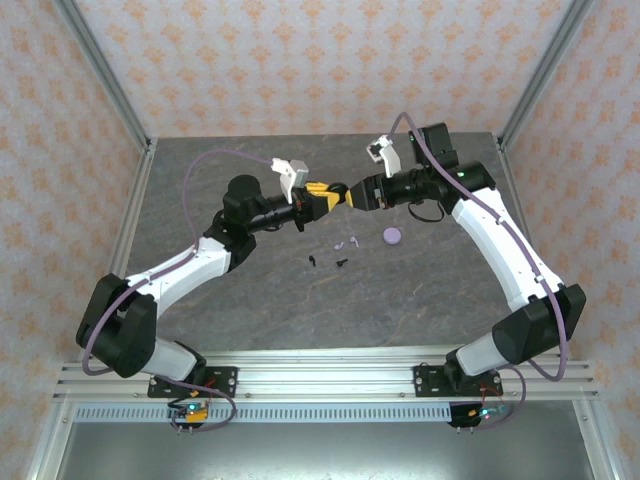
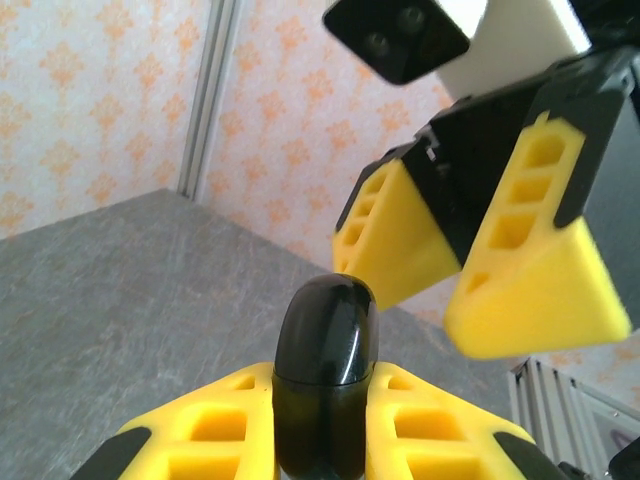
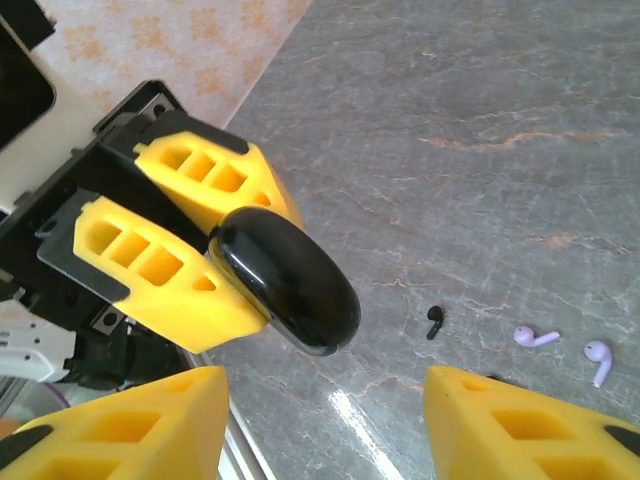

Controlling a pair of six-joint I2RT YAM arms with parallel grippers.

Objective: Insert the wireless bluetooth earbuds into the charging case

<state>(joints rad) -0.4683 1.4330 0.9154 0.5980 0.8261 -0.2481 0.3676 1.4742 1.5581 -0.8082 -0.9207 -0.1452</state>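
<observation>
Left pincer (image 2: 322, 395) clamps the black case (image 2: 325, 335); right pincer (image 3: 322, 395) gapes, released, facing it.

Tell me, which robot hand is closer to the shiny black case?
Left. The left gripper is clamped right on the black case. The right gripper hangs open facing it, close but not touching.

Left hand (image 1: 328, 197), right hand (image 1: 347, 192) tip-to-tip; lavender earbuds (image 1: 351, 242), black earbuds (image 1: 315, 260), lavender case (image 1: 392, 236) on table (image 1: 250, 300).
</observation>
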